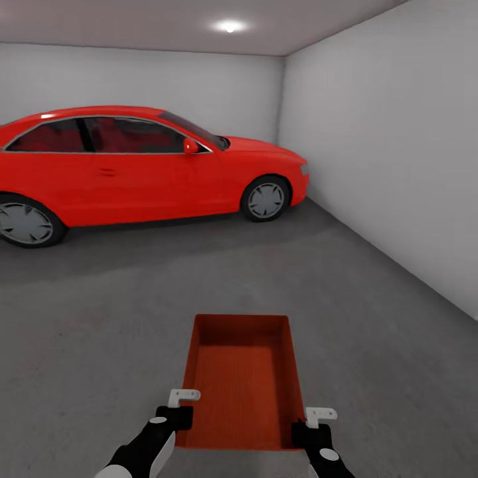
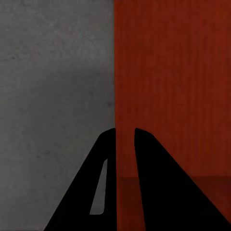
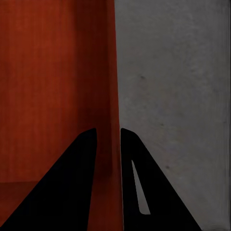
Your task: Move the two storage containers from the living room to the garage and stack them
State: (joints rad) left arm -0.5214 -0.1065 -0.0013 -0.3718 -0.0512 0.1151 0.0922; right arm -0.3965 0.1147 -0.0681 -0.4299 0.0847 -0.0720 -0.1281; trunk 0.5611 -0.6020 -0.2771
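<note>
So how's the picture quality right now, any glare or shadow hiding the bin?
Head view: even light from one bright ceiling lamp, no glare on the storage container, soft shadow under the car. Both wrist views: hand fingers read as flat black silhouettes and the concrete floor looks slightly soft.

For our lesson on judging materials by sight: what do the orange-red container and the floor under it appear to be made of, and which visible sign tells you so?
Storage container: probably moulded plastic, matte, judging by its even orange-red colour, thin straight walls and finely ribbed bottom. Floor: looks like bare concrete, dull grey and rough, with faint mottling and dark specks showing in the right wrist view. As these are simulator renders, both are best guesses.
</note>
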